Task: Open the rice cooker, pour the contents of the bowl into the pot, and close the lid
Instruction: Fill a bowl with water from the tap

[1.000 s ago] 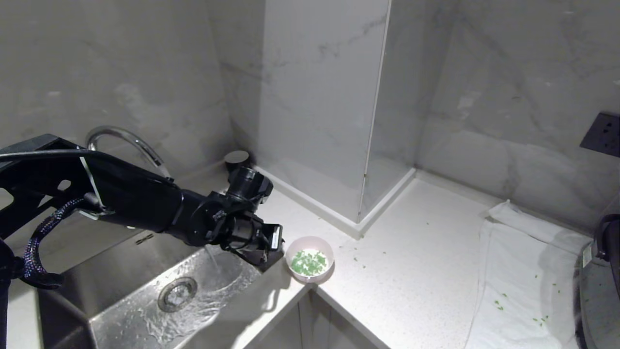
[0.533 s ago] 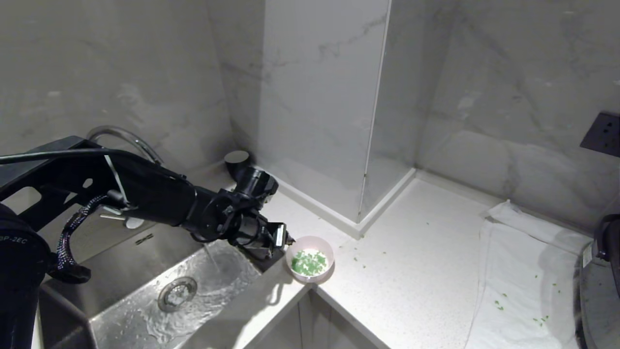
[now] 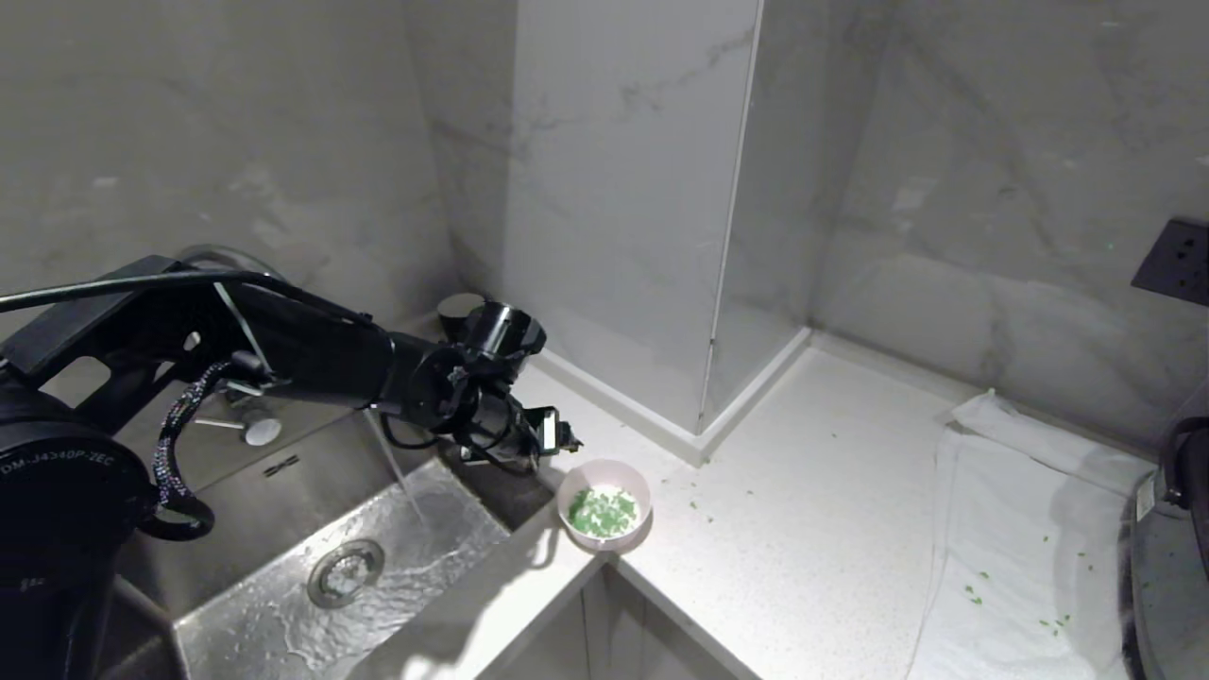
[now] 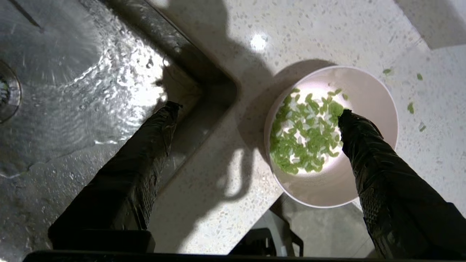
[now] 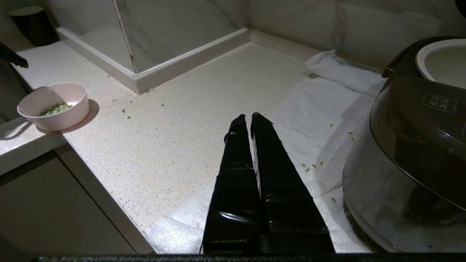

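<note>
White counter (image 3: 812,529), left gripper (image 3: 565,438) spread above bowl (image 3: 604,504)

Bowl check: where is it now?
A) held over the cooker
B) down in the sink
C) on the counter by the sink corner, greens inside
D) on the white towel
C: the bowl sits on the counter beside the sink, holding the green bits.
</note>
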Available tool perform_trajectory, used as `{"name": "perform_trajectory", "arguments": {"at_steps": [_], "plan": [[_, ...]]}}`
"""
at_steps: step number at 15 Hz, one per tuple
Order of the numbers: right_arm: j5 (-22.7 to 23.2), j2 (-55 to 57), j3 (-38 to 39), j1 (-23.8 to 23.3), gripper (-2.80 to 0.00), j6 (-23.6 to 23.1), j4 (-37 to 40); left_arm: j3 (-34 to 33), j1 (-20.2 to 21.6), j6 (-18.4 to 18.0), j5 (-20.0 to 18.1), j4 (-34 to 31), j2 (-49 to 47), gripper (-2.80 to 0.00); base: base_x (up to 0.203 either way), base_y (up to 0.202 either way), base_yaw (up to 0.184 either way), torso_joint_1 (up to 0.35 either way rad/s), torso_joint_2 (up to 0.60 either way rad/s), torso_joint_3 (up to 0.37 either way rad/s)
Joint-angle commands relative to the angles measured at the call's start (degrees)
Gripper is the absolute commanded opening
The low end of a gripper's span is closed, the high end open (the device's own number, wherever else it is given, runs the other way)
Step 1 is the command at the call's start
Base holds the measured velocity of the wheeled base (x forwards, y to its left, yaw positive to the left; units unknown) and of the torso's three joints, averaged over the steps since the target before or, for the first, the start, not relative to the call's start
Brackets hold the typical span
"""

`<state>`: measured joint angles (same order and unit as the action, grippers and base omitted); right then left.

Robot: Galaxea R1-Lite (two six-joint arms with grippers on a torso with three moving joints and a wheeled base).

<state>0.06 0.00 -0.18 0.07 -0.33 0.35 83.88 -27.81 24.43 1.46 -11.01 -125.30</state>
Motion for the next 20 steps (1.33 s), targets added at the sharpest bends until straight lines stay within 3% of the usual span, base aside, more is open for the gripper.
{"name": "perform_trajectory", "arguments": {"at_steps": [1, 8, 20], "plan": [[0.03, 0.0, 0.01, 0.01, -2.8, -0.02, 0.0, 3.37, 0.36, 0.49, 0.27, -3.55, -2.11, 0.0, 0.0, 0.0, 0.0, 0.0, 0.0, 0.0], [0.03, 0.0, 0.01, 0.01, -2.8, -0.02, 0.0, 3.23, 1.45, -0.15, 0.29, -4.66, -4.24, 0.0, 0.0, 0.0, 0.0, 0.0, 0.0, 0.0], [0.03, 0.0, 0.01, 0.01, -2.8, -0.02, 0.0, 4.07, -2.11, -0.2, -0.15, -4.27, -9.85, 0.0, 0.0, 0.0, 0.0, 0.0, 0.0, 0.0]]}}
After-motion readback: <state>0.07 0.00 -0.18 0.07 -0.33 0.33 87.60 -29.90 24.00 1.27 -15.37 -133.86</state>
